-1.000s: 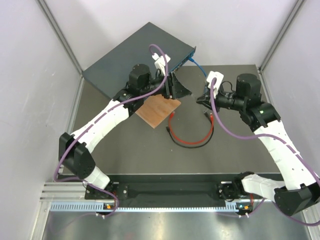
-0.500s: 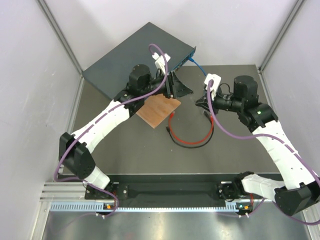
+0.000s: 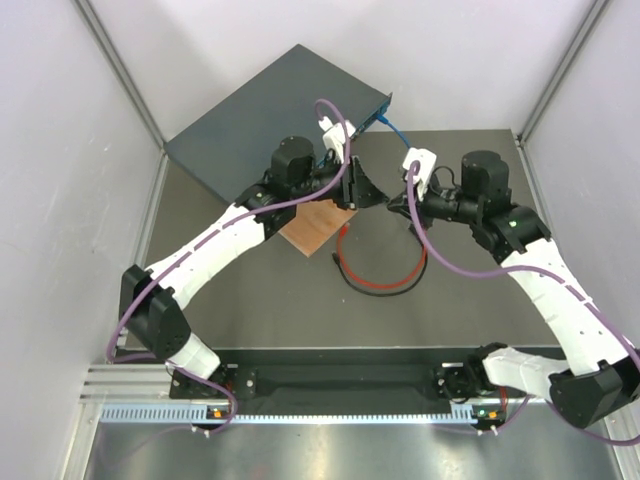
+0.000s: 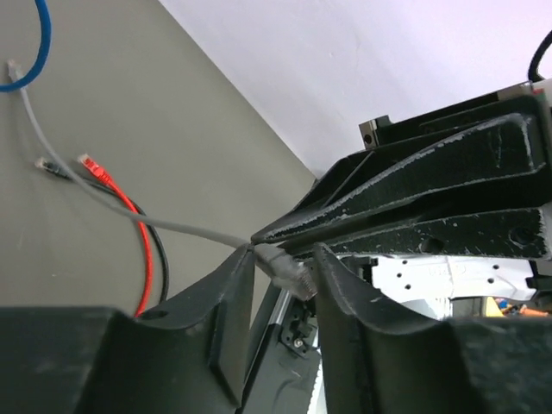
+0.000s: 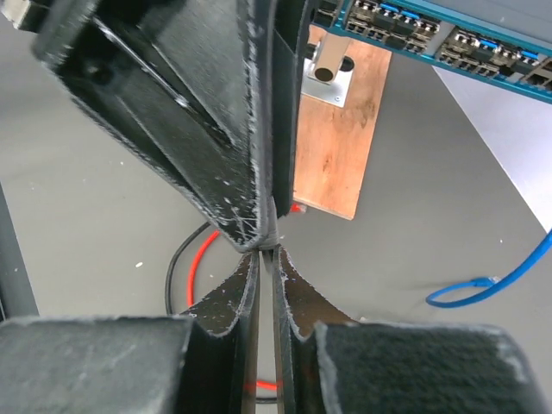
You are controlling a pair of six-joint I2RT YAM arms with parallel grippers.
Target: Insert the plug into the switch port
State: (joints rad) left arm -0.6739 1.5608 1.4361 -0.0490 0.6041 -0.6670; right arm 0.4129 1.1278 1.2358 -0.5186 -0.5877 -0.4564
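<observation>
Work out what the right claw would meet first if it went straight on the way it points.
The left claw: its fingertips, with the grey plug between them, sit tip to tip with the right claw. Past it, seemingly farther off, lie the wooden board and the switch.

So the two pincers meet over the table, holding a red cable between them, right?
Not red: the cable between the left pincer and right pincer is grey, as the left wrist view shows. The red cable lies loose on the table.
</observation>
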